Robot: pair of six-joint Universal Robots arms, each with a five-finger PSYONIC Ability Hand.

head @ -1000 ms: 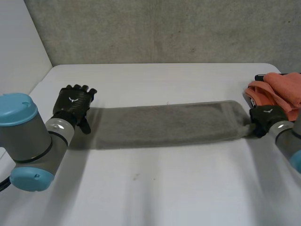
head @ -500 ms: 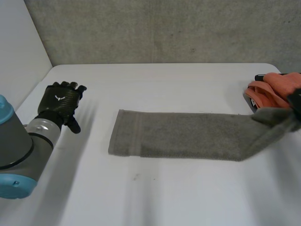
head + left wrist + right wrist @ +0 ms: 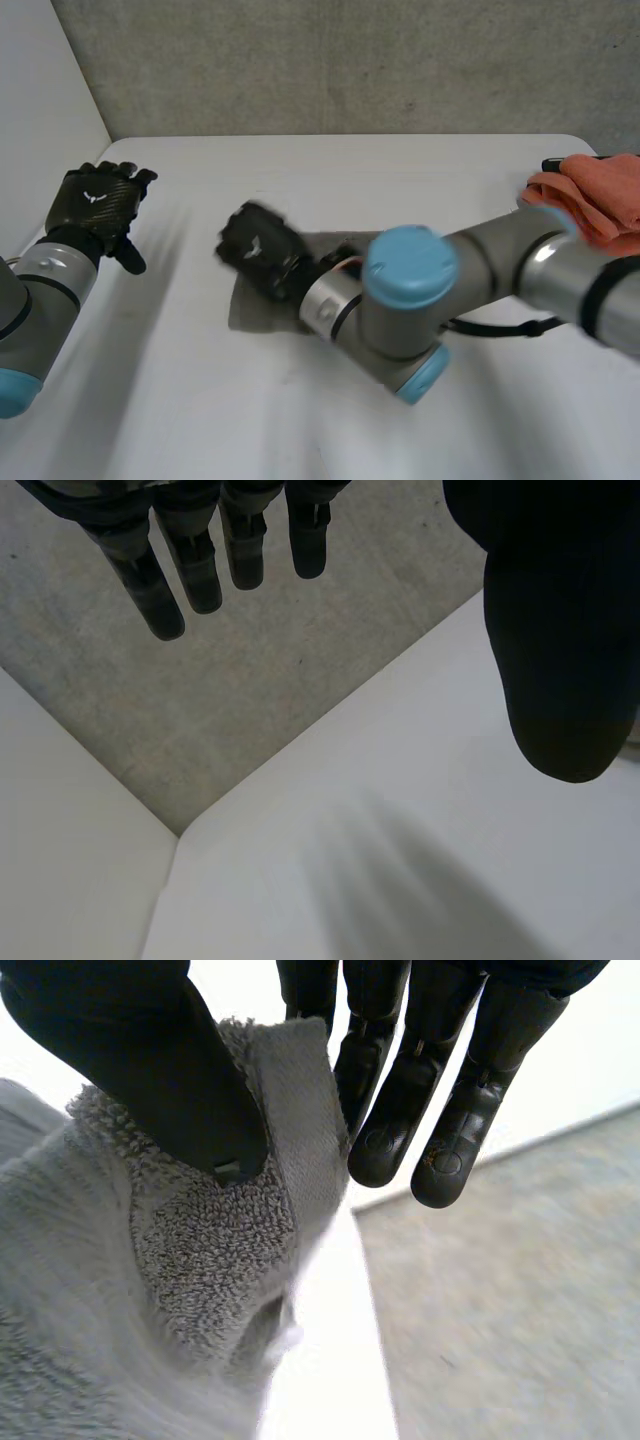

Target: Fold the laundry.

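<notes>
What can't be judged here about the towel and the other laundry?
Head view: most of the grey towel lies under the right arm, so how its layers line up is hidden.
Right wrist view: the right hand pinches a towel edge; which corner is unclear, the rest being cut off.
Head view: the orange cloth is cut off at the edge.

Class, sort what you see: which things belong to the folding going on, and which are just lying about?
In the job:
grey towel, pinched at an edge by the right hand
left hand, open, apart from the towel

Lying about:
orange cloth, bunched at the right edge of the white table, untouched
</notes>
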